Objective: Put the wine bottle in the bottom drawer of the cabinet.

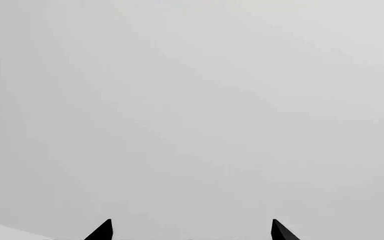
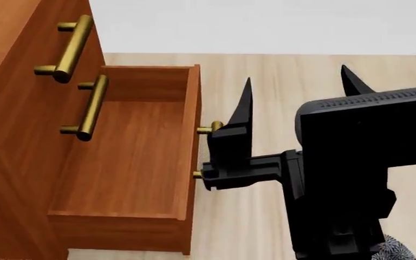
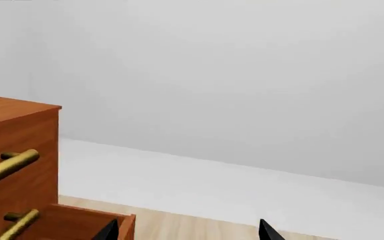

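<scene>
In the left wrist view, the left pincer [image 1: 190, 231] is showing only as two black fingertips well apart, released and grasping nothing, and it is facing a plain pale grey wall [image 1: 192, 100]. No bottle, drawer or cabinet is appearing here.

In the head view, the cabinet [image 2: 13, 162] is filling the left side, reddish-brown, with two upper brass handles [image 2: 69, 49] lying one above the other on its front. The bottom drawer [image 2: 132, 157] is standing pulled out over the pale wood floor [image 2: 266, 86] — its inside is bare wood, with nothing lying in it. The right pincer [image 2: 298, 89] is sitting just beside the drawer's front panel, its two pointed black fingers spread wide apart and holding nothing. One finger [image 2: 242, 114] is lying right against the brass drawer handle [image 2: 209, 129], whose ends are peeking out by the panel; whether they are touching cannot be told. The wine bottle is not showing in this view.

In the right wrist view, the right pincer's tips are again appearing well apart at the frame's edge. The cabinet's corner and a handle are visible — along with a corner of the open drawer, the floor and the grey wall behind. The wine bottle is out of sight in every view.
</scene>
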Controlling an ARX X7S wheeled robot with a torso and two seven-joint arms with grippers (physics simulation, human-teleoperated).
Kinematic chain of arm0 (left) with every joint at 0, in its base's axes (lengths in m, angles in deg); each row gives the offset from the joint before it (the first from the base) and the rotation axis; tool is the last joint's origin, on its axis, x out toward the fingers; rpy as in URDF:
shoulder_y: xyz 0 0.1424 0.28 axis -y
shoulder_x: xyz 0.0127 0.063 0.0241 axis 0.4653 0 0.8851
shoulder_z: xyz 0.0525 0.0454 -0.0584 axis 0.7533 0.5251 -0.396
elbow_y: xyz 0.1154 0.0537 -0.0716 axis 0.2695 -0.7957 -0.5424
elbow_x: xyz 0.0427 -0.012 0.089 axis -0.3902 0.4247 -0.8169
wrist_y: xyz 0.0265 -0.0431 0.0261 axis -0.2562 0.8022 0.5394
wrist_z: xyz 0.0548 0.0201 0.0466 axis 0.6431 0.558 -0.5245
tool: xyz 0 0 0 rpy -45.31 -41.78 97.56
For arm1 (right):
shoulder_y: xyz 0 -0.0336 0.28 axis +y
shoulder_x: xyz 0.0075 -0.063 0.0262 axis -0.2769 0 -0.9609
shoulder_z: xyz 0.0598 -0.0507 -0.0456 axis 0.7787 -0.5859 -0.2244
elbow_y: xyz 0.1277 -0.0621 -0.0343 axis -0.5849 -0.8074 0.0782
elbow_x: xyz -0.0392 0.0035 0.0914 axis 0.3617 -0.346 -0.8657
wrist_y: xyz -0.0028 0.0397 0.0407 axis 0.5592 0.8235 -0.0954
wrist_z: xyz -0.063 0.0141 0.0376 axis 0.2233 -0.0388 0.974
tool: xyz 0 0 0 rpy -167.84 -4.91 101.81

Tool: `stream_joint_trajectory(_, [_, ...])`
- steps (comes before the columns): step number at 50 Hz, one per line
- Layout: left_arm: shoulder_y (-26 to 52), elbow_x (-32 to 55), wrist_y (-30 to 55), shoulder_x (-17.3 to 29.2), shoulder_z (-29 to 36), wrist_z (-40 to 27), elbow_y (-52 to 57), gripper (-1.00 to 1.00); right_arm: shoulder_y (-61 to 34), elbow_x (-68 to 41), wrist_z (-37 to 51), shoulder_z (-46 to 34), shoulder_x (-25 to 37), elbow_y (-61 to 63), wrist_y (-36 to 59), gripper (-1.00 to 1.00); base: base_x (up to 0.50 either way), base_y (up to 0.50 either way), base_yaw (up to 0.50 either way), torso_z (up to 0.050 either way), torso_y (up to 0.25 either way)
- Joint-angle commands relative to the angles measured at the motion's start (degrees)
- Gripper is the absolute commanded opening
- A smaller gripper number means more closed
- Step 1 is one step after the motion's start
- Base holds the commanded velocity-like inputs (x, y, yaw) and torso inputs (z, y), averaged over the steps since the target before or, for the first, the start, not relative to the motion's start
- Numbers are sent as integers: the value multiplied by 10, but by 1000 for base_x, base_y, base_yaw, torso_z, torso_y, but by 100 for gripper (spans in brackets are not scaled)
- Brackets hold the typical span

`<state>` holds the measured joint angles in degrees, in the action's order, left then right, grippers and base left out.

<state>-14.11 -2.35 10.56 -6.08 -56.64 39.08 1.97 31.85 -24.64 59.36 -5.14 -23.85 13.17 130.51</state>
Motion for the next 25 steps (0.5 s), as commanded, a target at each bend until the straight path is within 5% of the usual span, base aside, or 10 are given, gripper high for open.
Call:
stream_joint_trajectory(1, [1,2,-1,-1,-3,-1,0,100,-9,-17,8,15,-4,16,23,100,0,0,0,0,0])
stream_joint_trajectory(6, [1,3,3,-2,-3,0,1,100,-12,-86,34,93,-32,40,48,100,0,0,0,0,0])
stream_joint_trajectory(14, [1,3,10,-1,-3,0,0,100,-16,-546,341,265,17,34,47,100,0,0,0,0,0])
stream_joint_trajectory(16, [-2,3,5,0,0,2,0,100,0,-692,440,289,43,17,-24,100,0,0,0,0,0])
stream_joint_trajectory(25, [1,4,15,0,-2,2,0,100,15,-885,596,323,89,40,-122,100,0,0,0,0,0])
